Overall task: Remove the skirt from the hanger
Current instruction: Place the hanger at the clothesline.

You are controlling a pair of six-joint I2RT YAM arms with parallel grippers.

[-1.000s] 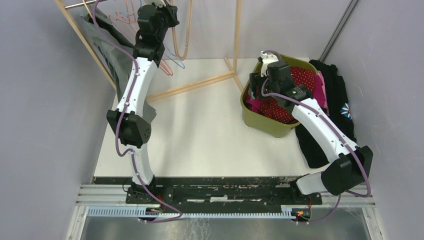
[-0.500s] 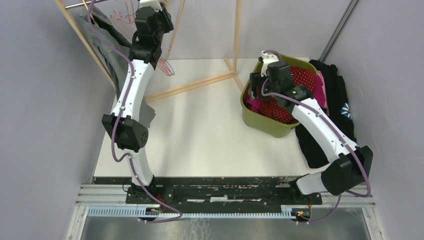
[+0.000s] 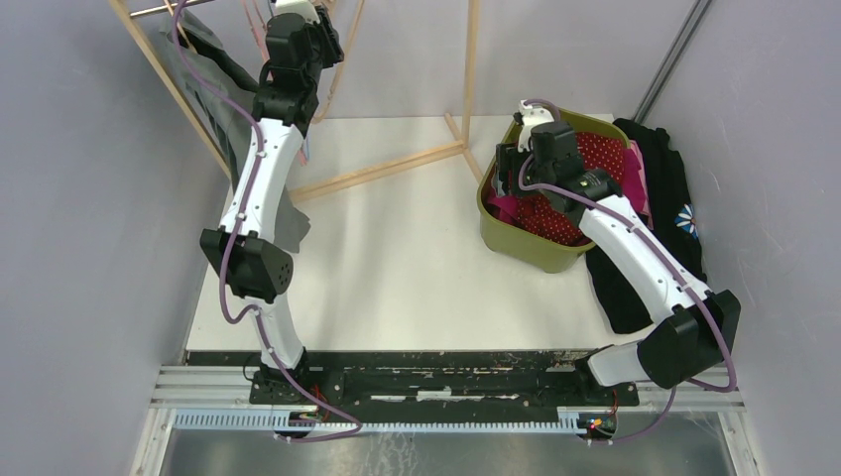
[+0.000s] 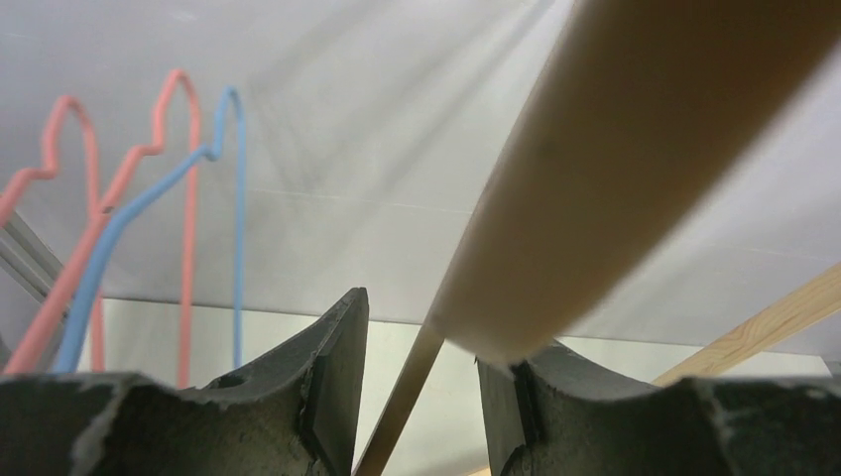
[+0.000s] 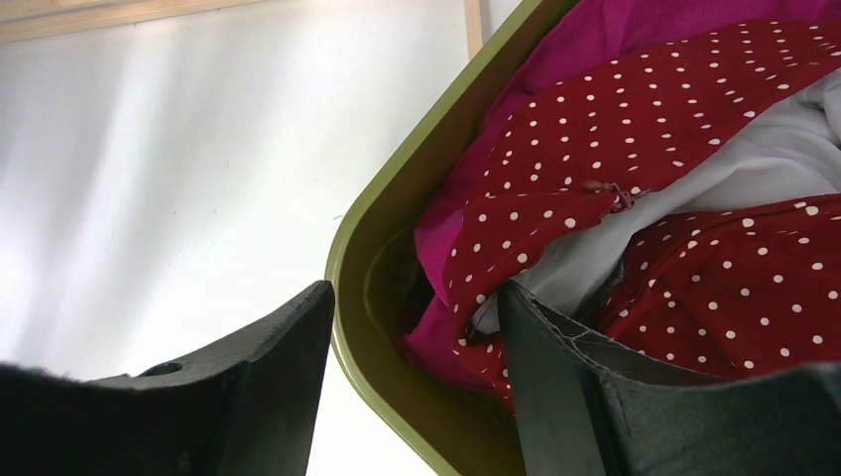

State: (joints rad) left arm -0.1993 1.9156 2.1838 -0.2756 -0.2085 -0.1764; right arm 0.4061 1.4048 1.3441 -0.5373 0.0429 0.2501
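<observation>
The skirt point(image 3: 595, 149), red with white dots and a white lining point(image 5: 635, 129), lies bunched in the olive bin point(image 3: 516, 243). My right gripper point(image 3: 504, 164) hovers open over the bin's left rim point(image 5: 367, 248), which runs between its fingers point(image 5: 415, 290); nothing is held. My left gripper point(image 3: 300, 15) is raised at the wooden rack and stands open point(image 4: 421, 327). A blurred wooden bar point(image 4: 635, 149) passes just above its right finger. Bare pink hangers point(image 4: 183, 149) and a blue hanger point(image 4: 236, 198) hang to its left, apart from the fingers.
A grey garment point(image 3: 213, 119) hangs at the rack's left side, behind the left arm. The rack's posts point(image 3: 468, 59) and floor rail point(image 3: 387, 169) cross the back of the table. Magenta cloth point(image 5: 595, 50) shares the bin. Black clothes point(image 3: 664, 188) lie heaped right of it.
The left gripper went from shut to open and shifted a little left at the rack. The hangers swung left, mostly behind the arm. The right arm stayed put.
</observation>
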